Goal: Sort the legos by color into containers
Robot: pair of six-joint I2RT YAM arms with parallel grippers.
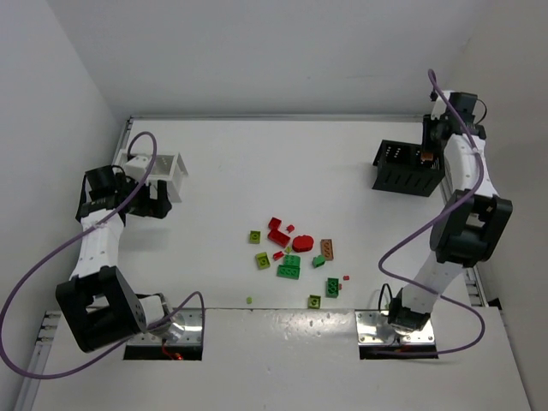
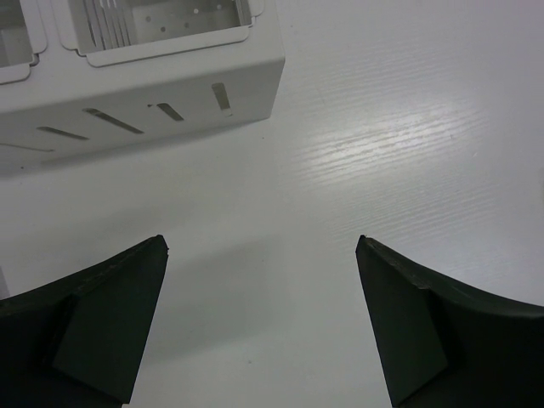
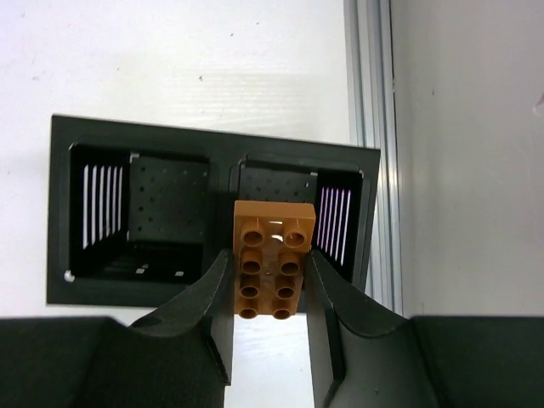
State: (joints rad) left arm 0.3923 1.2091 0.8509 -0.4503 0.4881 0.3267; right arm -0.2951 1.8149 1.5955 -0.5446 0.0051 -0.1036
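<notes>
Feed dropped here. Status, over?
Right gripper shut on orange brick, over black bin. Left gripper open, empty, by white bin. Nothing blocking the drop.

Arms: left arm (image 1: 101,244), right arm (image 1: 465,171), white links, black joints.
Cables (image 1: 383,253): purple, looping from both bases.
Left gripper (image 2: 262,248): matte black fingers (image 2: 98,323), curved inner edges.

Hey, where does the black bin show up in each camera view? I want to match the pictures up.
Top external: the black bin sits at the table's far right, under the right gripper.
Left wrist: not in view; only the white bin shows.
Right wrist: it spans the middle of the picture, behind the fingers.
Shared landmark: the orange brick clamped in the right gripper, at the bin.
</notes>
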